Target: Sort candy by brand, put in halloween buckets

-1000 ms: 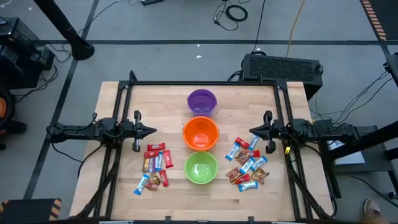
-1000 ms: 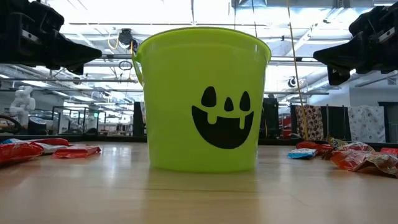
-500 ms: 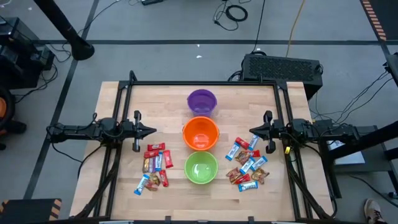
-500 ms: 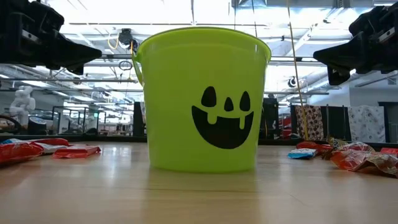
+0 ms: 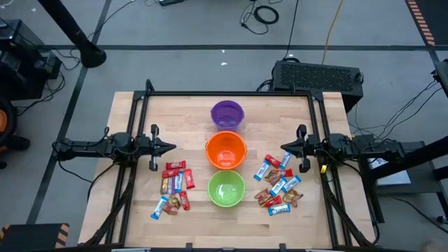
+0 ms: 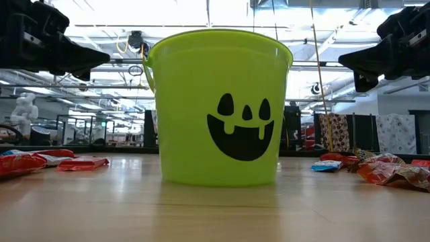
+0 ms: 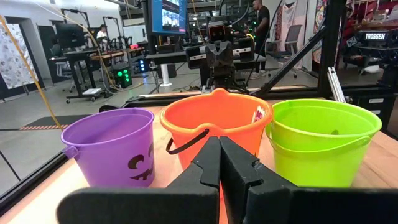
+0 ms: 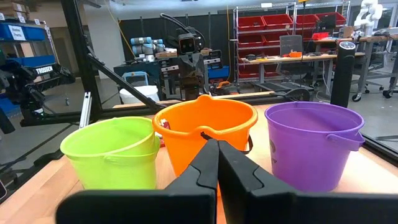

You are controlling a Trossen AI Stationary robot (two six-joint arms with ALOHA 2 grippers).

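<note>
No change from a second ago: arms, buckets, candy all in the same spots. Purple bucket [image 5: 227,113], orange bucket [image 5: 225,150] and green bucket [image 5: 225,188] stand in a line down the table's middle, orange touching green. Green has a black jack-o'-lantern face. Left candy pile [image 5: 173,185] lies beside green, right candy pile [image 5: 278,184] on the other side. Wrapper writing too small to read. Left gripper [image 5: 171,147] hovers at the left edge, jaws clenched, empty. Right gripper [image 5: 283,147] mirrors it, jaws clenched, empty.

Two matte black arms trail black cables, each gripper ending in wedge-shaped fingers [image 7: 217,163].
</note>
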